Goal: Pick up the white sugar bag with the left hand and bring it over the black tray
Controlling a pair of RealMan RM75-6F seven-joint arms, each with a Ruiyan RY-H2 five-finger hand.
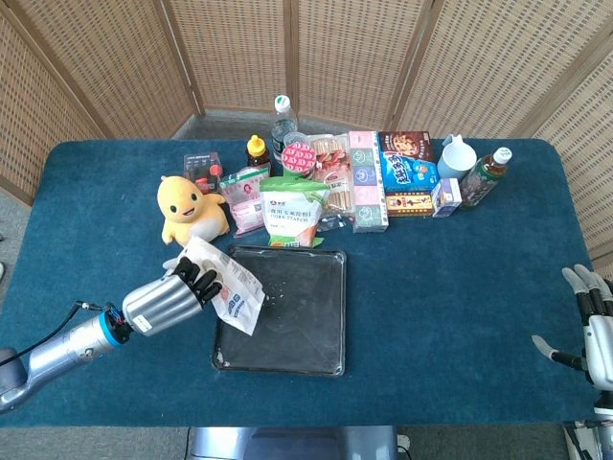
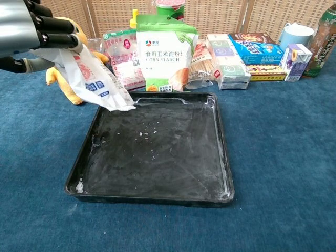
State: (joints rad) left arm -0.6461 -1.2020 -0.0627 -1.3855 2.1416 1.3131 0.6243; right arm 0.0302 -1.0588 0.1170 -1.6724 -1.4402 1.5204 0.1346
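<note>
The left hand (image 1: 170, 299) has its dark fingers (image 2: 50, 30) wrapped around the top of the white sugar bag (image 1: 230, 287), which hangs from them at a slant, clear of the blue surface (image 1: 450, 287). The bag's lower end reaches over the left rim of the black tray (image 1: 316, 316); from the chest view its bottom corner sits above the tray's far left corner, near the raised handle on the back wall, though I cannot tell whether it touches the rim. Blue and red printing shows on the bag's face. The tray itself lies flat on the surface, with pale specks and smears on its floor. Just behind the bag sits a yellow plush toy (image 1: 190, 210), and beside that, right behind the tray's back edge, stands a green-and-white corn starch pouch (image 1: 293, 212). More packets, boxes and bottles line up behind and off to the right of it, ending with a white-capped bottle (image 1: 487, 175). Well apart at the far right edge, the right hand (image 1: 594, 326) is off the surface, its pale fingers spread and nothing in them.
</note>
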